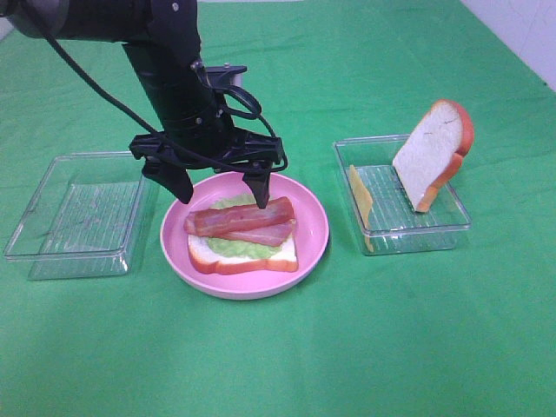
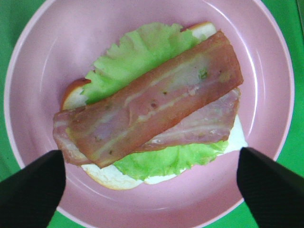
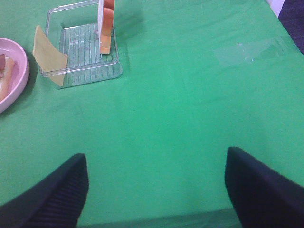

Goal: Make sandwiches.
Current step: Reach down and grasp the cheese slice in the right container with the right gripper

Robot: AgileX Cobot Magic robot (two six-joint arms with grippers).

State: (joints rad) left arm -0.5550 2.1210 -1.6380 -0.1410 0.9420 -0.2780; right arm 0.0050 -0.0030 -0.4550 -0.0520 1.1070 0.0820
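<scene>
The left claw (image 1: 221, 193) hangs open right above the pink plate (image 1: 308, 208), its two black fingers (image 2: 33, 190) spread wide and gripping nothing. Directly beneath it lies the unfinished sandwich (image 1: 243, 234), which is the task's thing, resting in the plate. It is made of a white bread slice (image 1: 252, 261) with an orange-brown crust at the bottom, pale green lettuce (image 2: 137, 47) on that, and two reddish bacon strips (image 2: 156, 102) on top, one partly overlapping the other. The strips run lengthwise from one finger to the other, and both fingertips stand just beyond the ends of the bacon, clear of it.

To the outer side of this claw, just beside the plate, a clear plastic tray (image 1: 78, 213) sits on the green cloth (image 1: 278, 365) that covers the bench. On the claw's other side, past the plate, is a second clear tray (image 1: 434, 228). A yellow cheese slice (image 1: 361, 198) leans against its wall nearest the claw, and another bread slice (image 1: 430, 152) stands on edge, tilted, at the far side.

The right claw (image 3: 156, 159) is also open and holds nothing. It hovers over bare green cloth, with the cheese tray well ahead of it and the plate's rim further off to one side.
</scene>
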